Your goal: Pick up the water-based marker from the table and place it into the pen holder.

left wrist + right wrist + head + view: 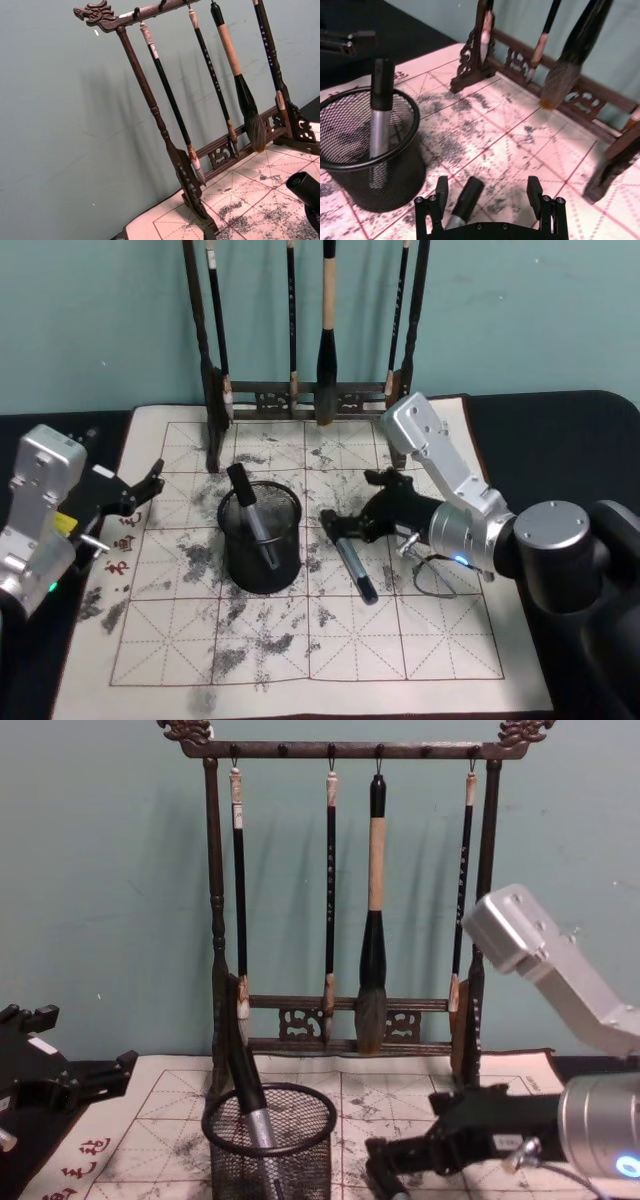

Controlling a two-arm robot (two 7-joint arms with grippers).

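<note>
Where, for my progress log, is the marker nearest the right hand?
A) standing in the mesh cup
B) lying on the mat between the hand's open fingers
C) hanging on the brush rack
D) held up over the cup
B: the marker lies on the mat between the open fingers of the right hand; a second marker stands in the cup.

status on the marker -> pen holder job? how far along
Done: one marker already stands in the pen holder. In hand: the right end effector sits low over the table, fingers open either side of a second marker, not yet closed. To do: grip, lift, drop into the holder. The left end effector is parked open at the table's left edge.
</note>
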